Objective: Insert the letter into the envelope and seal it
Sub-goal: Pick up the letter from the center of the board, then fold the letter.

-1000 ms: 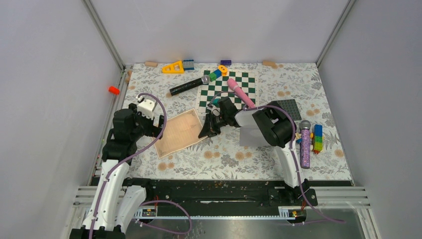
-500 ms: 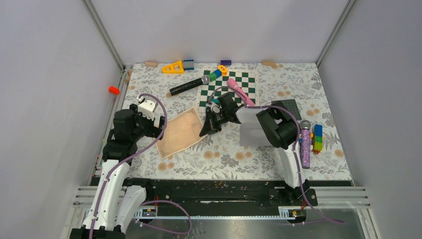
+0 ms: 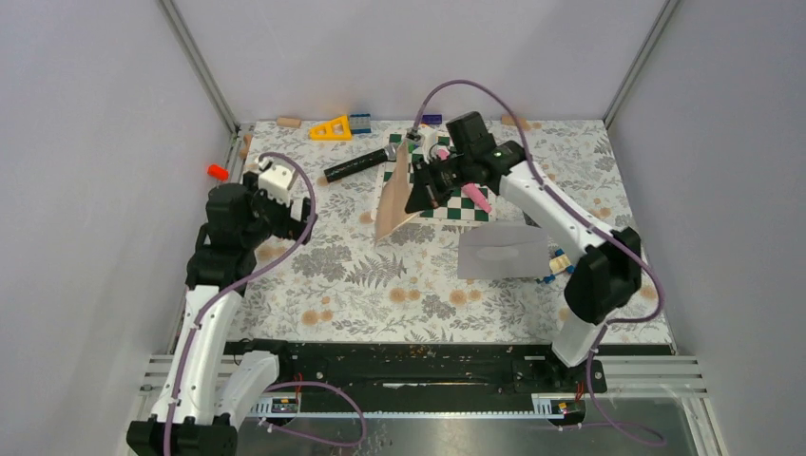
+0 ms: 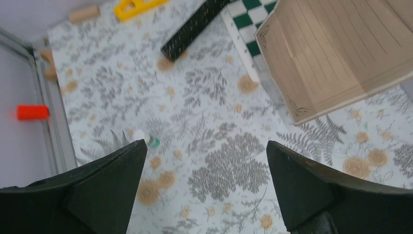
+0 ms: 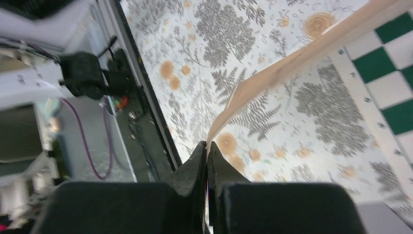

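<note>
Letter (image 3: 393, 199) hangs steeply tilted, off the surface (image 3: 380, 275) at the far middle, in front of the chessboard (image 3: 456, 211) and well apart from the envelope (image 3: 502, 251), which lies flat nearer and to the right.

On the left, the left gripper (image 4: 205, 145) hovers with jaws wide and nothing between them, far from both papers. That is one risk: nothing pins the envelope, so a sheet pushed against its mouth would likely slide it across the surface instead of going in.

Just left of the sheet lies the black microphone (image 3: 359, 163). A swing of the hanging paper could brush it.

At the centre, the right gripper (image 5: 206, 148) has its jaws closed tight on one thin edge of the letter, near a corner. With so small a bite, the sheet may pivot, sag or slip out during the carry. Its lowest corner is close to the surface, touching or not I cannot tell, and if dragged it could buckle or crease.

On the right, whether the envelope's flap is open cannot be told. If it is down, the letter would meet closed paper.
</note>
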